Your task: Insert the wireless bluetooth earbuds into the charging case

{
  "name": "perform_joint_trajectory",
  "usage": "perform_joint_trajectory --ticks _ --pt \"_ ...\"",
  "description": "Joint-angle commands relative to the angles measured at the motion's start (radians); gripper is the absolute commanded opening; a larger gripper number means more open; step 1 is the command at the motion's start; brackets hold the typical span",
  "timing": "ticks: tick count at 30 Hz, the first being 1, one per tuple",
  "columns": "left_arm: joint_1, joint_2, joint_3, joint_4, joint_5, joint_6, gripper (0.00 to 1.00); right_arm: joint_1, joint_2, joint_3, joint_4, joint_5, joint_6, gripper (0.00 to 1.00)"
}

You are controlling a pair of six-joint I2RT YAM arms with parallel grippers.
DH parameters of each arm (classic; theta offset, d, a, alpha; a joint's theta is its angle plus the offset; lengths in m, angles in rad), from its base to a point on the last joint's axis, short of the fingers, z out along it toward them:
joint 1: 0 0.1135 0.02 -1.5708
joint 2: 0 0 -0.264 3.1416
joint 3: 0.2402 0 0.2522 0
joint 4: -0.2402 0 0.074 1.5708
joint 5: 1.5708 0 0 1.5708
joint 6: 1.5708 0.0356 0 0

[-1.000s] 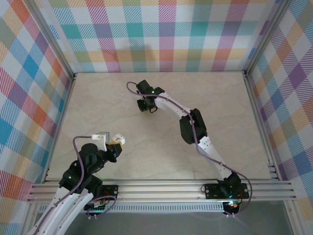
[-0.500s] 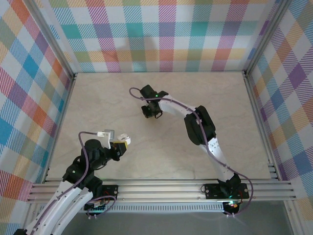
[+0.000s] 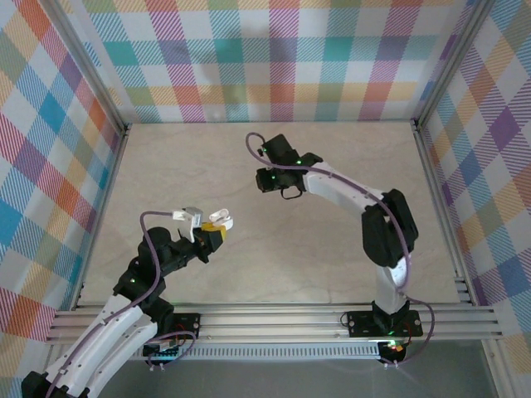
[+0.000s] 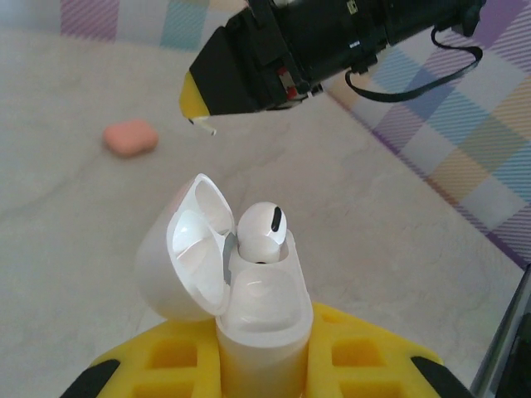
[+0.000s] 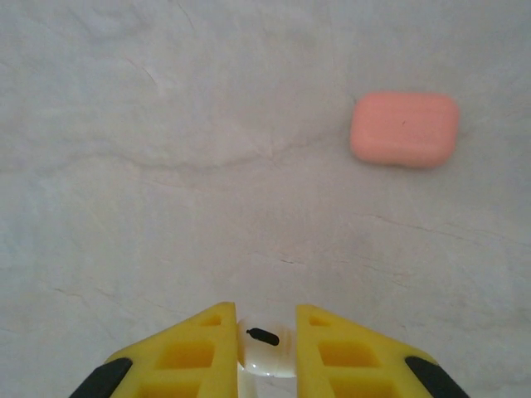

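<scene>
We are looking across a pale tabletop (image 3: 166, 166). Toward its near-left corner the left claw (image 4: 264, 348) is gripping the white charging case (image 4: 249, 290) by its base, holding it upright in the air with the lid hanging open. Near the middle of the tabletop the right claw (image 5: 265, 319) is pinching a second white earbud (image 5: 267, 352) in a narrow grip. A pink case (image 5: 404, 128) is lying shut on the tabletop beyond it. One seated earbud (image 4: 264, 232) is standing high in its well.

We are judging several risks. The case is being held in the air, so a push from above could tilt it or slide it down through the left claw. The open lid is crowding the wells, and a brush from the right claw (image 4: 199, 104) could flip it shut or knock out the seated bud. The pinched bud is tiny and smooth, so it could twist, meet the free well askew, jam on the rim, or drop.

We are finding no brand or label to read. Small pale marks on the right claw's dark body are too blurred.
</scene>
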Motion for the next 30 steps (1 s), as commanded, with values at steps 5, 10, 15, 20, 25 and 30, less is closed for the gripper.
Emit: perform_joint_trajectory --ticks 5,10,15,20,25,30 --pt "-0.008 0.077 0.039 0.254 0.041 0.145 0.0 -0.001 -0.209 -0.098 0.106 -0.017 0.028 0.19" --pt "-0.013 0.179 0.104 0.282 0.057 0.192 0.0 0.026 -0.326 -0.146 0.133 0.028 0.01 0.19" --pt "-0.051 0.282 0.113 0.463 0.041 0.178 0.0 0.069 -0.454 -0.242 0.261 0.018 -0.004 0.17" --pt "-0.09 0.374 0.164 0.521 0.035 0.188 0.0 0.088 -0.551 -0.391 0.502 -0.043 -0.023 0.16" --pt "-0.107 0.409 0.186 0.554 0.002 0.149 0.0 0.089 -0.575 -0.461 0.669 -0.126 0.012 0.16" --pt "-0.117 0.418 0.201 0.553 -0.022 0.103 0.0 0.091 -0.553 -0.494 0.791 -0.206 0.003 0.16"
